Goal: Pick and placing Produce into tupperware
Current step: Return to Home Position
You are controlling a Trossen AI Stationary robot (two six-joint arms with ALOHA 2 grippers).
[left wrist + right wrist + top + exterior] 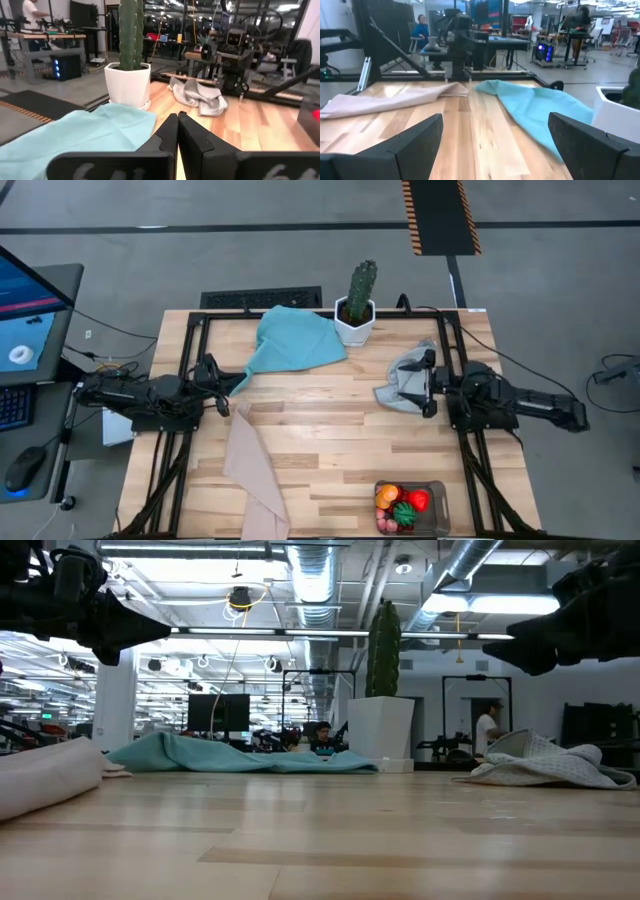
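Smooth wood table (330, 430), matt teal cloth (295, 340), dark grey plastic tupperware (443, 508)

free: middle of worktop (340, 430), bare between the cloths | blocked: cactus (361, 285) and teal cloth (295, 340) at back, grey cloth (403, 387) right, beige cloth (252, 470) front left, tub (437, 510) front right

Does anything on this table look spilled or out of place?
Nothing spilled; the produce sits in the tub. Only a teal cloth, a beige cloth and a grey cloth lie crumpled across the table.
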